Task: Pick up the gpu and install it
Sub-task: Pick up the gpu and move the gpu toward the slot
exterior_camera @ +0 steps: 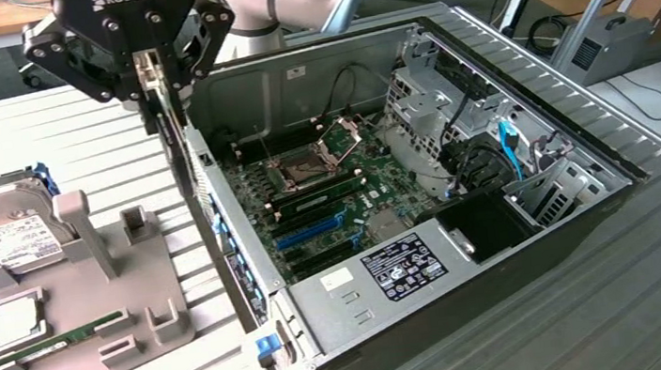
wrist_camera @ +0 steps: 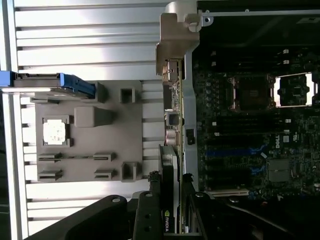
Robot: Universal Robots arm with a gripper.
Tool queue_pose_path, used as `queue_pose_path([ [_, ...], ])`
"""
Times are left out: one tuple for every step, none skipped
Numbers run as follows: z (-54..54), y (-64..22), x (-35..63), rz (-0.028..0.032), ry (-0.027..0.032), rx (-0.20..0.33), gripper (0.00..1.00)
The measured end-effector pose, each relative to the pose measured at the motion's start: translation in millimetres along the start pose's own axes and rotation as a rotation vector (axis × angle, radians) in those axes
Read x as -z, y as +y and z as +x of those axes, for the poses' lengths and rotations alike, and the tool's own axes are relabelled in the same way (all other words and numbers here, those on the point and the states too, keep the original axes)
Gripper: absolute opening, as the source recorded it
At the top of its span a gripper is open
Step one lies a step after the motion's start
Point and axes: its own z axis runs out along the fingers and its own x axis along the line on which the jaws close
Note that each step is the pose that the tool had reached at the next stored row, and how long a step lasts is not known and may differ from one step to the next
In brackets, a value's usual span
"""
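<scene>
Gripper (exterior_camera: 163,81) holds the gpu (exterior_camera: 183,156) edge-on at an open case (exterior_camera: 356,286).
The gripper is clamped on the gpu's top edge; the gpu hangs along the case wall beside a grey holder (exterior_camera: 80,301).

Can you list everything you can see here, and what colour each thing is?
computer case: one, silver and black, open, middle
circuit board: one, green, inside the case
holder: one, grey, beside the case, exterior view's left
hard drive: one, silver, on the holder
memory stick: one, green, on the holder
chip: one, silver, on the holder
table: one, grey, underneath
graphics card: one, black, by the case's edge
gripper: one, black, shut on the graphics card
</scene>
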Motion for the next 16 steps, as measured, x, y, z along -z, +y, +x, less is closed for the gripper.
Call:
queue_pose_path([
  [-2.9, 0.1, 0.0, 0.0001, 0.0001, 0.000, 0.27],
  [-6.7, 0.3, -0.2, 0.0000, 0.0000, 0.000, 0.27],
  [-10.3, 0.4, -0.2, 0.0001, 0.0001, 0.000, 0.27],
  [-14.9, 0.6, -0.4, 0.0000, 0.0001, 0.000, 0.27],
  [-18.3, 0.8, -0.4, 0.0000, 0.0001, 0.000, 0.27],
  [-22.7, 0.9, -0.6, 0.0001, 0.0001, 0.000, 0.27],
  [-25.2, 1.0, -0.7, 0.0000, 0.0000, 0.000, 0.27],
  [-30.7, 1.2, -0.8, 0.0000, 0.0000, 0.000, 0.27],
  [-34.4, 1.4, -0.9, 0.0001, 0.0001, 0.000, 0.27],
  [-38.1, 1.5, -1.0, 0.0000, 0.0001, 0.000, 0.27],
  [-41.6, 1.7, -1.0, 0.0001, 0.0001, 0.000, 0.27],
  [-44.8, 1.8, -1.2, 0.0000, 0.0001, 0.000, 0.27],
  [-48.0, 1.9, -1.2, 0.0000, 0.0000, 0.000, 0.27],
  [-51.6, 2.1, -1.3, 0.0001, 0.0001, 0.000, 0.27],
  [-55.2, 2.2, -1.4, 0.0000, 0.0000, 0.000, 0.27],
  [-59.1, 2.4, -1.5, 0.0000, 0.0000, 0.000, 0.27],
])
